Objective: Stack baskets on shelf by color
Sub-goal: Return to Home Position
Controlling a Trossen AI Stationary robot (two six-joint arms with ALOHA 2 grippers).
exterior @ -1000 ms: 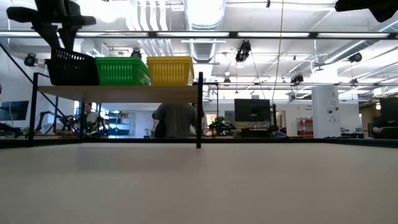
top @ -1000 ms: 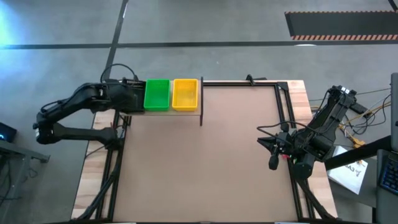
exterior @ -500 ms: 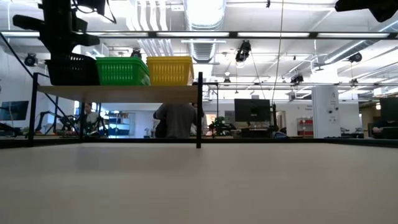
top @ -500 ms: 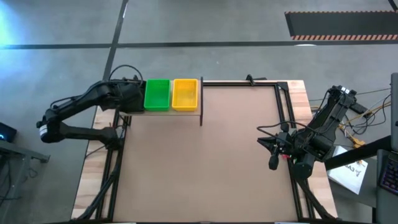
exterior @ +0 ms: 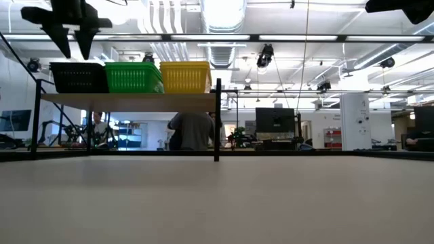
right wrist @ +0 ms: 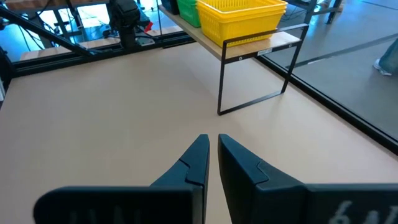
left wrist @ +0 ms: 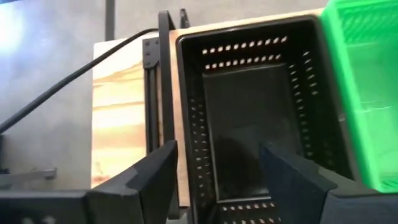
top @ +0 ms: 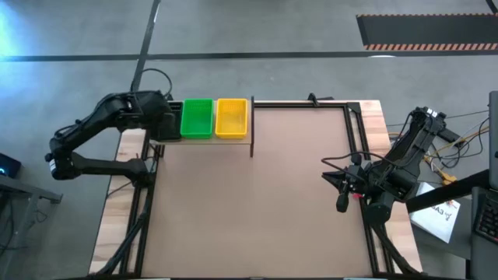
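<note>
Three baskets stand side by side on the pale wood shelf (exterior: 129,102): black (exterior: 79,77), green (exterior: 133,76) and yellow (exterior: 185,76), each resting on its bottom. My left gripper (exterior: 74,53) hangs open just above the black basket (left wrist: 249,118), fingertips pointing down at its left end and touching nothing. In the high view my left gripper (top: 162,117) covers most of that basket. My right gripper (right wrist: 211,158) is shut and empty, over the table's right side (top: 331,179).
The shelf stands on thin black legs (exterior: 217,118) at the table's far left, with open room beneath it. A black frame (top: 354,132) runs along the table's edges. People and desks show in the room beyond the table (exterior: 193,132).
My left gripper held the black basket tilted at the shelf's left end, lowered it, then opened and rose clear. The black basket now sits level beside the green one. My right arm has kept still.
</note>
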